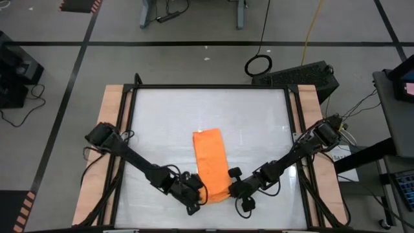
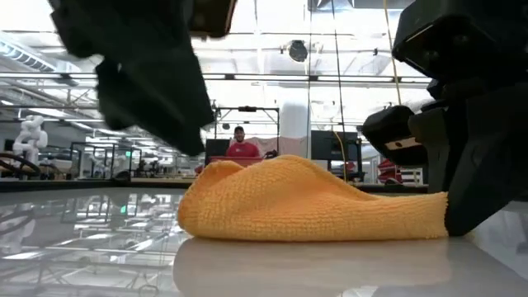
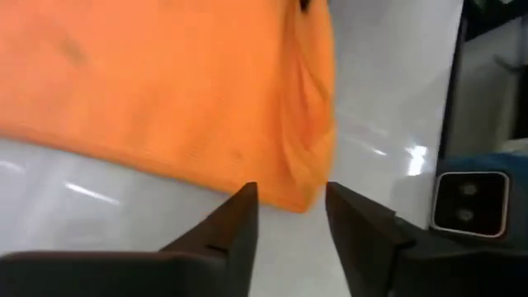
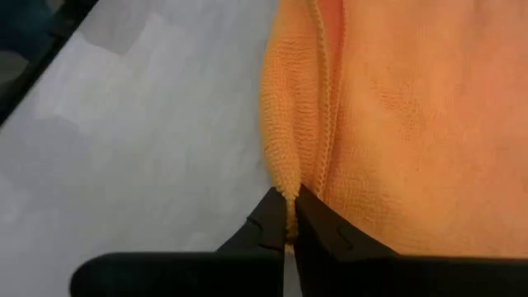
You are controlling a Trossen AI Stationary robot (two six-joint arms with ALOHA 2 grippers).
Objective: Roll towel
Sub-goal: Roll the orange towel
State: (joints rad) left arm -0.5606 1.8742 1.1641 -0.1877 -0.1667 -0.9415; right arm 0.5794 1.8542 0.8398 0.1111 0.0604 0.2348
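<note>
Looking down on the table (image 1: 155,123), we see the towel (image 1: 211,163), a plain bright-orange cloth folded into a long narrow strip, lying lengthwise near the table's middle with its near end between the two arms. Our right gripper (image 4: 290,221) sits at that end of the towel, its fingers pressed together and pinching the folded edge of the cloth. Our left gripper (image 3: 290,213) is at the towel's opposite near corner, just beside the cloth, its fingers spread apart with bare tabletop showing between them; the towel's corner lies just ahead of the fingertips, and we cannot tell whether they touch it. From table height the towel (image 2: 305,202) humps up in a low mound. Beyond it, a person (image 2: 242,147) in a red top is in the room behind.
</note>
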